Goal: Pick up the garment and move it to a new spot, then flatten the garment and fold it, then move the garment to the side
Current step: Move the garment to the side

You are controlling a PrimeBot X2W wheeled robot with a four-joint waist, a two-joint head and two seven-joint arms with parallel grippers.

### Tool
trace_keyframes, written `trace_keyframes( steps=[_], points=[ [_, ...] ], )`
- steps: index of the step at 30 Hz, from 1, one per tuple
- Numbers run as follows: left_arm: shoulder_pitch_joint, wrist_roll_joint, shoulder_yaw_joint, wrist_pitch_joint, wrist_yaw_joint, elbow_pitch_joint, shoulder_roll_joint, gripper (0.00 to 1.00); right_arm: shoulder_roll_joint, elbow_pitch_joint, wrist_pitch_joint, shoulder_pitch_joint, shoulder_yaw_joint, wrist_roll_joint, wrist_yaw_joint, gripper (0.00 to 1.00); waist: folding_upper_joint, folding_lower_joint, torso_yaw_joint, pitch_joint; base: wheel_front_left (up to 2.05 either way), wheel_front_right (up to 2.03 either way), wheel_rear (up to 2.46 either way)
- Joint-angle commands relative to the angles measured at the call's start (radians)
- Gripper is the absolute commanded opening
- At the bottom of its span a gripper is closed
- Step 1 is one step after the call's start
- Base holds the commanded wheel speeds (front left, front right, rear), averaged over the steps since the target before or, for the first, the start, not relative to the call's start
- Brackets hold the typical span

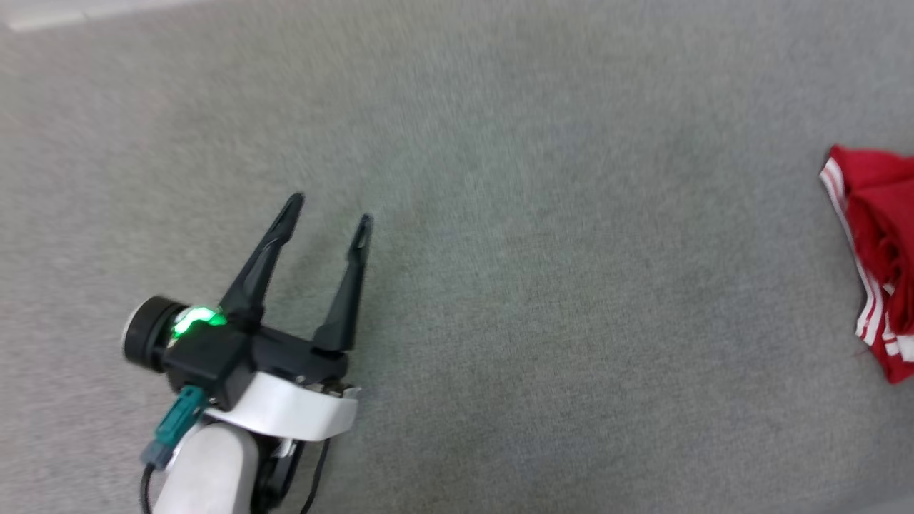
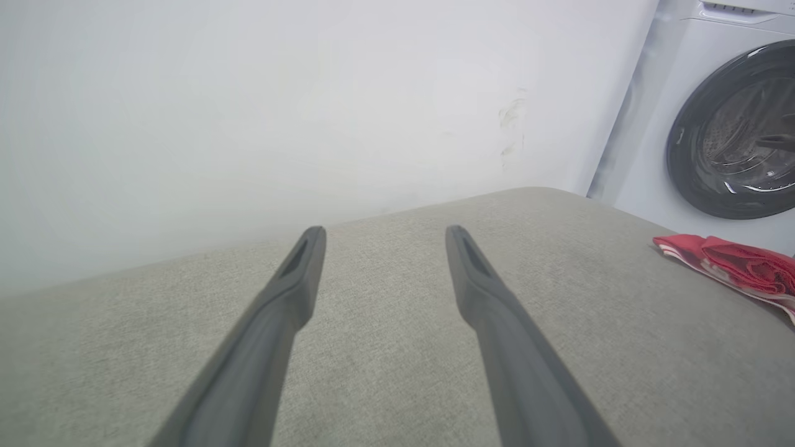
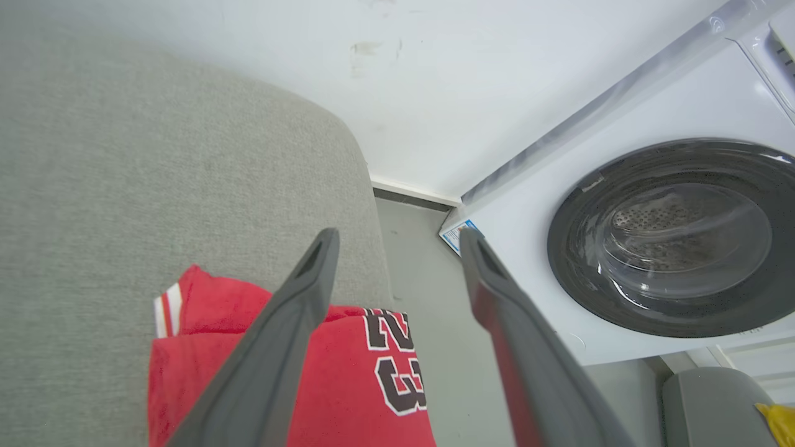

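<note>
The garment is a red jersey with red-and-white stripe trim, lying folded at the far right edge of the grey cushioned surface. In the right wrist view the garment shows its black-and-white "23" print and hangs a little over the surface's edge. My right gripper hovers above it, open, with nothing between the fingers. My left gripper is open over bare fabric at the lower left, well away from the garment. From the left wrist, the left gripper points at the wall and the garment sits off to the right.
A white washing machine with a dark round door stands beside the surface's end. A white wall runs behind the surface. Grey floor lies between the surface and the machine. A grey bin stands at the lower right.
</note>
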Motion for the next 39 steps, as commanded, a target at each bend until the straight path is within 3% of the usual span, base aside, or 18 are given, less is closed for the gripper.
trace_keyframes(
  steps=[1, 11, 17, 26, 39],
  points=[
    [0.019, 0.005, 0.015, -0.002, 0.002, -0.002, -0.006, 1.00, 0.022, -0.019, -0.010, 0.020, 0.005, 0.007, -0.001, 1.00, 0.0000, -0.0001, 0.031, -0.088, 0.00, 0.00, 0.00],
    [0.156, 0.019, 0.165, -0.002, 0.016, 0.028, -0.049, 1.00, 0.281, -0.255, -0.188, 0.212, 0.062, 0.062, -0.001, 1.00, 0.0000, -0.0001, 0.101, -0.280, 0.00, 0.00, 0.00],
    [0.213, 0.007, 0.203, -0.002, 0.014, 0.058, -0.074, 1.00, 0.397, -0.285, -0.303, 0.356, 0.107, 0.108, -0.001, 1.00, 0.0000, -0.0001, 0.137, -0.340, 0.00, 0.00, 0.00],
    [0.268, -0.003, 0.227, -0.002, 0.006, 0.100, -0.090, 1.00, 0.450, -0.212, -0.440, 0.447, 0.170, 0.150, -0.001, 1.00, 0.0000, -0.0001, 0.149, -0.379, 0.00, 0.00, 0.00],
    [0.288, -0.010, 0.217, -0.002, 0.001, 0.130, -0.097, 1.00, 0.505, -0.158, -0.509, 0.496, 0.181, 0.170, -0.001, 1.00, 0.0000, -0.0001, 0.151, -0.395, 0.00, 0.00, 0.00]
  ],
)
